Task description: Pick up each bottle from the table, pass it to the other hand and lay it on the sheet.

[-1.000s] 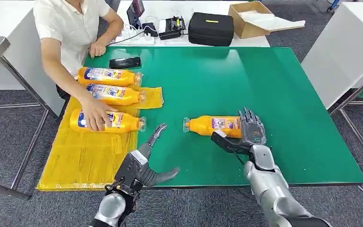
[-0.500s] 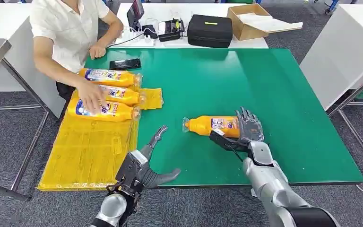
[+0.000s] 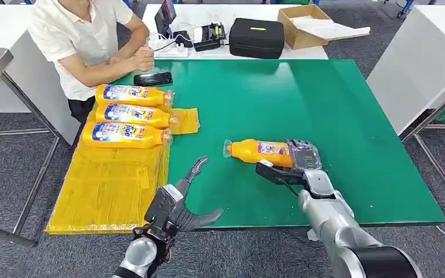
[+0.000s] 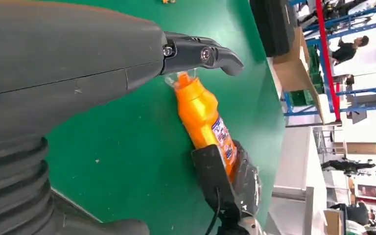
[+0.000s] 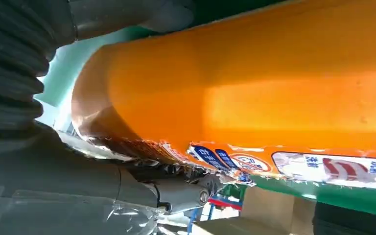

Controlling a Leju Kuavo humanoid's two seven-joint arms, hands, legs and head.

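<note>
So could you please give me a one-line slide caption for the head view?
Right hand closes on an orange bottle lying on the green table; three bottles lie on the yellow sheet.

Three bottles [image 3: 130, 113] lie side by side across the far end of the sheet [image 3: 107, 185], at the table's [image 3: 301, 98] left edge. A fourth bottle [image 3: 259, 152] lies on the table right of the sheet, the right hand [image 3: 298, 162] at its base. The left hand [image 3: 179, 202] hovers near the table's front edge. A phone [image 3: 153, 78] lies behind the bottles
</note>
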